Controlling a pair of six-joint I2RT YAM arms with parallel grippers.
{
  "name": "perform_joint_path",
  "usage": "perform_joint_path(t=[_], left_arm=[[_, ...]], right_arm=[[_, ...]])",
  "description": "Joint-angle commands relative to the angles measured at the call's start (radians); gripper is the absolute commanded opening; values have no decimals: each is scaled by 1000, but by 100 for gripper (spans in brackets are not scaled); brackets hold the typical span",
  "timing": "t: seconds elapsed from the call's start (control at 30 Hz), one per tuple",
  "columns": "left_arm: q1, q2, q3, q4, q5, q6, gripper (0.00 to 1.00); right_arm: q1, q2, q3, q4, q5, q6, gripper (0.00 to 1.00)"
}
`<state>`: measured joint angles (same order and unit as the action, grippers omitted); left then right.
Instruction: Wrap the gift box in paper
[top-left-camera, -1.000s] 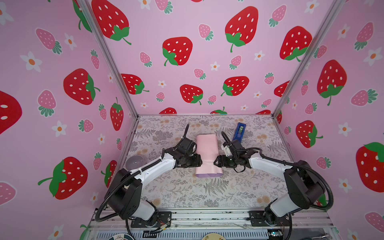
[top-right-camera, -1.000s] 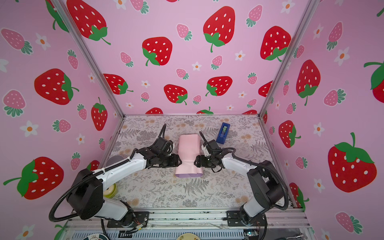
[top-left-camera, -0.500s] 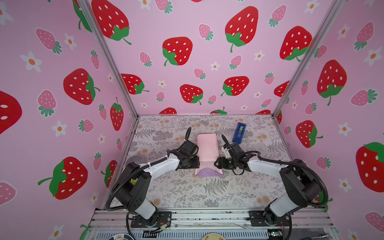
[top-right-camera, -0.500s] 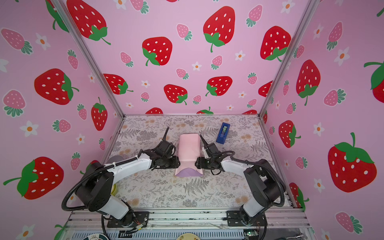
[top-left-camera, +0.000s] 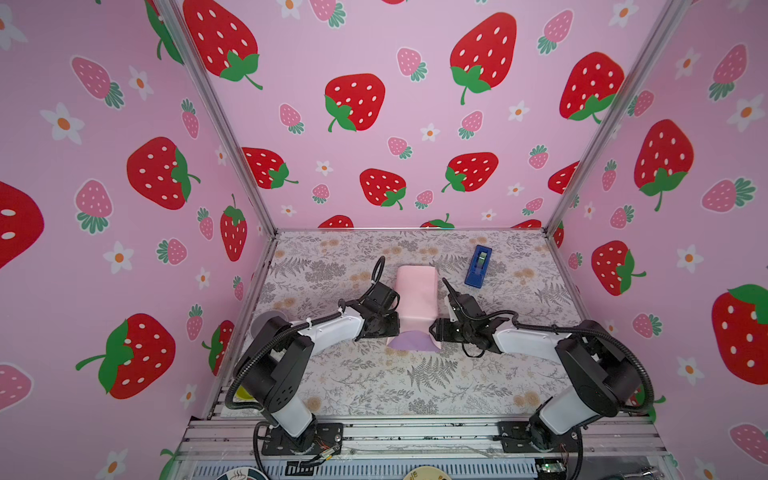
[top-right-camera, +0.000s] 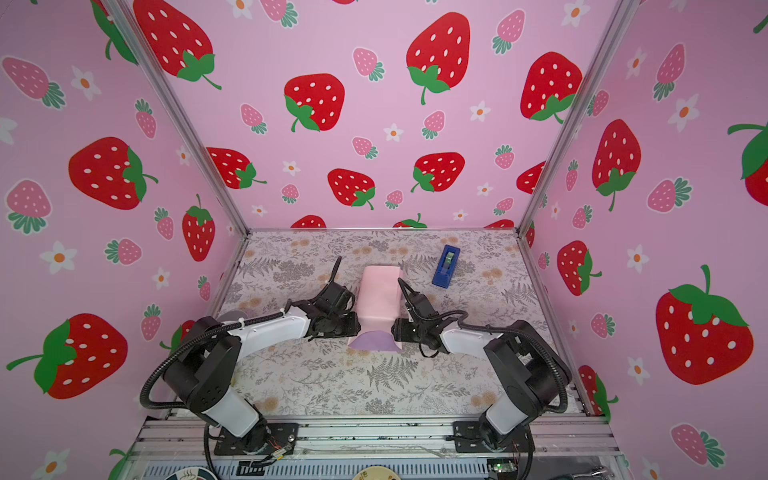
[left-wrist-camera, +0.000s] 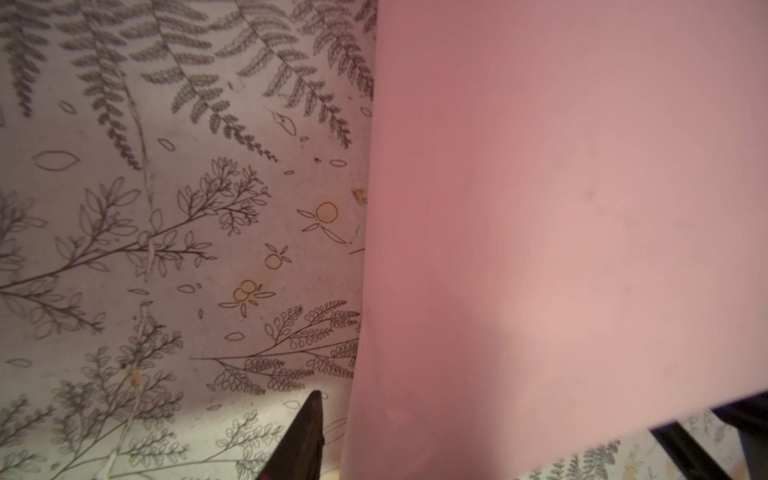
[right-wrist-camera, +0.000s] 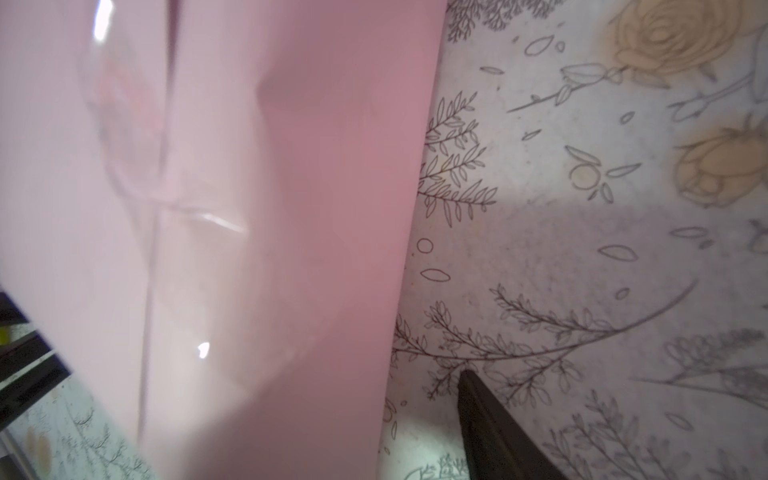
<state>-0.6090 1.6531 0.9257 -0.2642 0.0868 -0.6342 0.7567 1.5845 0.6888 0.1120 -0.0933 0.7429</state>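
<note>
Flanking the lower end of the folded paper (top-left-camera: 417, 297) at centre frame, the left gripper (top-left-camera: 394, 325) and right gripper (top-left-camera: 434, 331) seem placed to tuck its sides inward; whether they pinch it, I cannot tell. The gift box is unseen, presumably inside.

The paper (top-left-camera: 417, 297) is pale pink with lilac, the tape dispenser (top-left-camera: 478, 266) blue, the table (top-left-camera: 374, 374) grey fern-printed.

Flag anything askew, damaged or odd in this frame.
The paper gapes open at its near end: its lilac face flares unevenly onto the table beyond the pale pink wrap. The right wrist view shows a shallow dent in the pink side. Nothing spilled.
</note>
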Motion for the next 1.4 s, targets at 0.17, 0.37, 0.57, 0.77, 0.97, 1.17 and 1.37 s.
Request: perform_joint_path(t=[0.17, 0.37, 0.57, 0.77, 0.97, 1.17, 1.37], left_arm=[[-1, 39, -15, 19, -33, -21, 32], [0, 53, -29, 42, -22, -30, 29], [-1, 59, -33, 51, -19, -28, 27], [-1, 23, -23, 30, -51, -11, 33], [0, -13, 5, -3, -138, 27, 40], [1, 29, 62, -19, -167, 58, 40], [2, 69, 109, -17, -182, 80, 40]], right_arm=[[56, -16, -31, 153, 173, 32, 60], [62, 17, -33, 217, 208, 59, 54], [62, 56, -11, 241, 216, 41, 40], [62, 81, 18, 236, 219, 19, 21], [61, 83, 14, 244, 213, 19, 14], [61, 84, 19, 241, 207, 13, 13], [62, 84, 17, 239, 205, 10, 13]])
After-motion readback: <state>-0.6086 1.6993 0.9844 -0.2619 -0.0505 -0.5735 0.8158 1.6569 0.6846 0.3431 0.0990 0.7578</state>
